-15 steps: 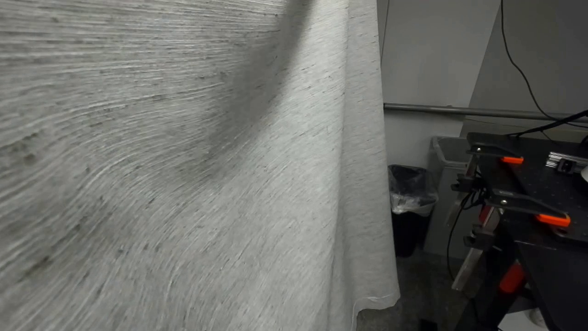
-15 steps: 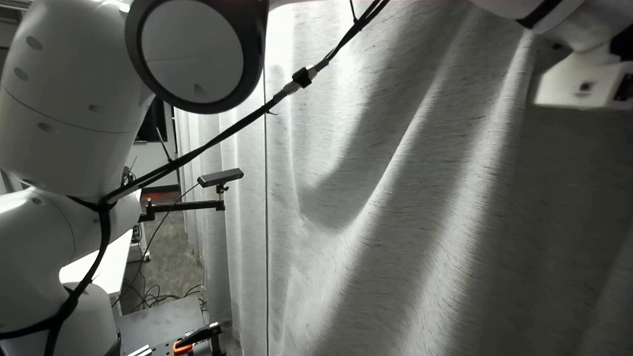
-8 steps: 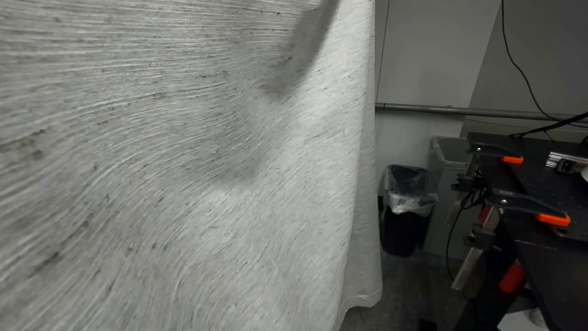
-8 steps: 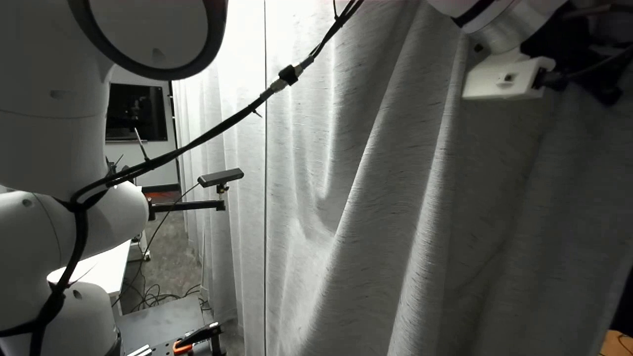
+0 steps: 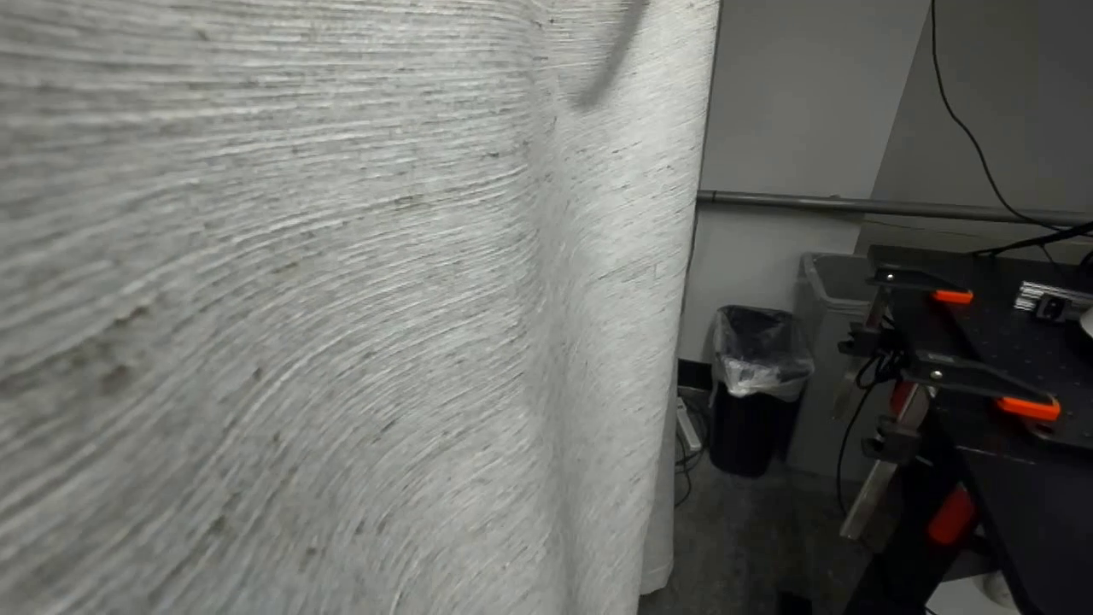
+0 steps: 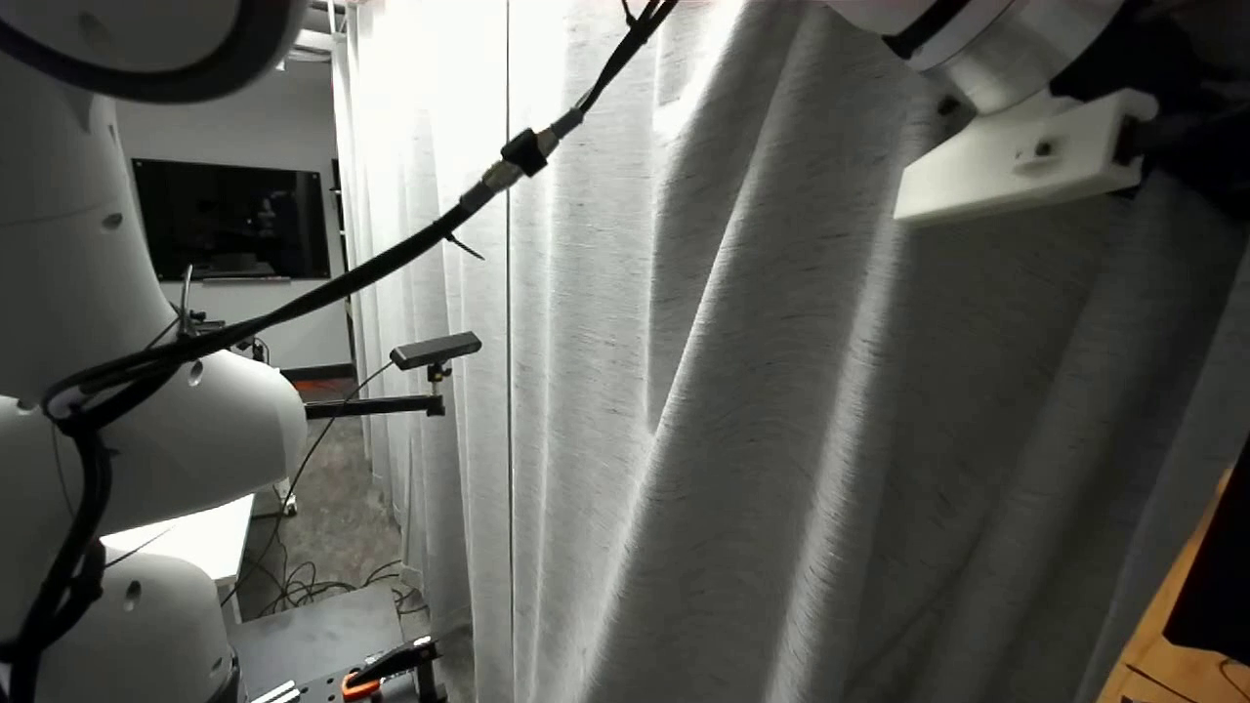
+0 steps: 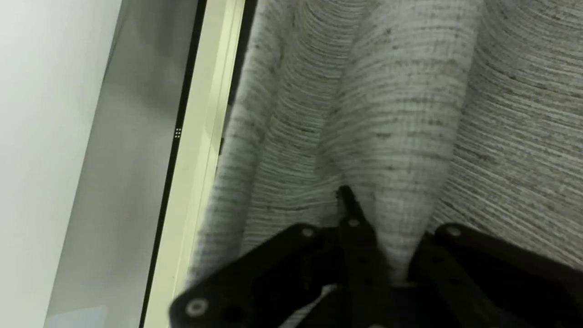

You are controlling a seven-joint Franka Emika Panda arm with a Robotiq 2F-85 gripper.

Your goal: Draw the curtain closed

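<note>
The curtain (image 5: 341, 256) is light grey streaked fabric that fills most of an exterior view, its free edge hanging right of the middle. It also hangs in folds across an exterior view (image 6: 781, 410) behind the arm. In the wrist view a fold of the curtain (image 7: 405, 100) narrows down between the black fingers of my gripper (image 7: 387, 223), which are shut on it. The right fingertip is hidden behind the cloth. In an exterior view the white wrist mount (image 6: 1025, 161) is at the upper right; the gripper's fingers cannot be made out there.
A lined black bin (image 5: 760, 384) and a grey bin (image 5: 841, 286) stand beyond the curtain's edge. A black table (image 5: 1025, 478) carries orange-tipped clamps. A camera on a bracket (image 6: 436, 350) stands near the curtain. A black cable (image 6: 391, 256) hangs from the arm.
The curtain's lower free edge has moved left in an exterior view, baring more wall, bin and floor. The arm's upper links have moved left; the wrist moved left, then tilted. A wooden surface now shows lower right.
</note>
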